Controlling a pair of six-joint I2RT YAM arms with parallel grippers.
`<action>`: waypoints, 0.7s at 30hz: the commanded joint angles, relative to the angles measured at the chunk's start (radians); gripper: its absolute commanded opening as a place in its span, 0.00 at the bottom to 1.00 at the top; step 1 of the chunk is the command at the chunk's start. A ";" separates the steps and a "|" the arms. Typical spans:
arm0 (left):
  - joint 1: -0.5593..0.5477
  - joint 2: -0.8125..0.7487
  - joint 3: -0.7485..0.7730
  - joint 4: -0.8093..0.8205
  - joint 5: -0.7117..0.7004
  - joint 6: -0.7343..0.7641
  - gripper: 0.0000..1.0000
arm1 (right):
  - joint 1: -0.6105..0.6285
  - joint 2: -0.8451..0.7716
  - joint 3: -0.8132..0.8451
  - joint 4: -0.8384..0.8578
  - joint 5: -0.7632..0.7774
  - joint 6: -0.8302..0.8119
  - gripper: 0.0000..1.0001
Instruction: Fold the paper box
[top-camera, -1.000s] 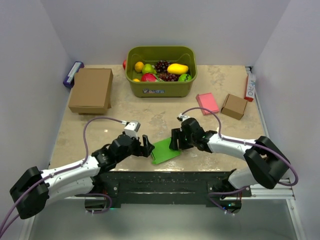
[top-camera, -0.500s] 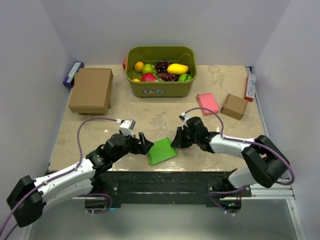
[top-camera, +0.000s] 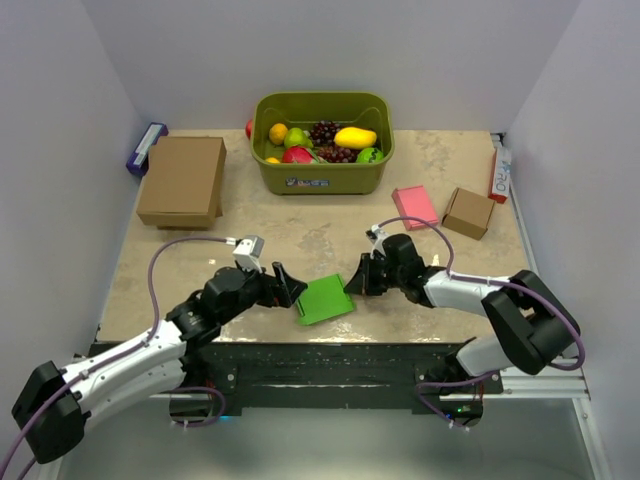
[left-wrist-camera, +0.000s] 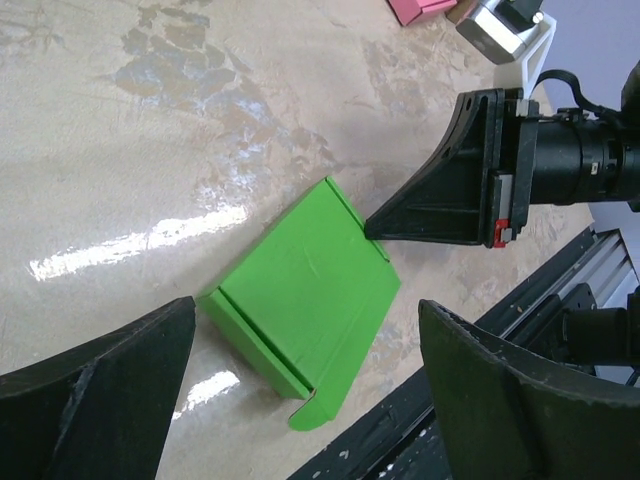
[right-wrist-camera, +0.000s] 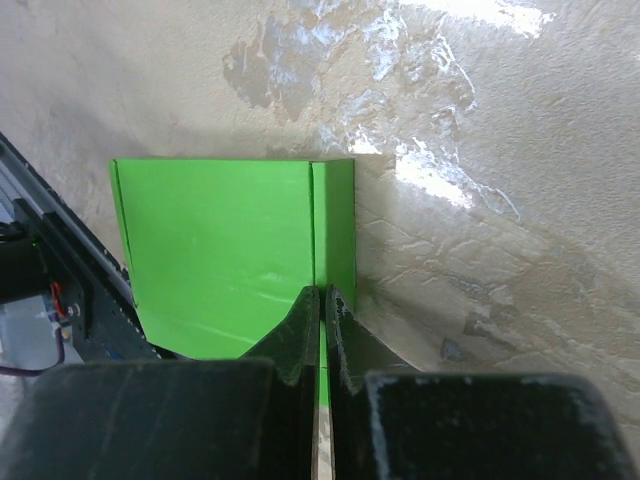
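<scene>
The paper box (top-camera: 325, 299) is a bright green creased sheet with low folded edges, lying flat near the table's front edge. In the left wrist view the paper box (left-wrist-camera: 310, 300) lies between and beyond my wide-open fingers. My left gripper (top-camera: 285, 285) hovers just left of it, holding nothing. My right gripper (top-camera: 352, 283) comes in from the right, and its tips (left-wrist-camera: 372, 228) meet at the box's right edge. In the right wrist view the jaws (right-wrist-camera: 322, 292) are closed together on the crease of the paper box (right-wrist-camera: 220, 240), with green showing in the slit between them.
An olive basket (top-camera: 320, 178) of fruit stands at the back centre. A large brown box (top-camera: 182, 180) is at the back left. A pink flat box (top-camera: 414, 206) and a small brown box (top-camera: 468, 212) lie at the right. The black rail (left-wrist-camera: 480, 400) runs just in front of the paper box.
My right gripper has closed at the box's right edge. My left gripper has opened a little wider and risen slightly at the box's left side.
</scene>
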 joint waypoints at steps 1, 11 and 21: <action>0.009 0.025 -0.047 0.082 0.054 -0.077 0.97 | -0.037 0.015 -0.044 -0.021 -0.004 -0.008 0.00; 0.012 0.244 -0.105 0.326 0.139 -0.149 0.97 | -0.058 0.032 -0.058 0.014 -0.036 -0.005 0.00; 0.014 0.381 -0.154 0.563 0.175 -0.238 0.93 | -0.058 0.045 -0.058 0.031 -0.045 -0.007 0.00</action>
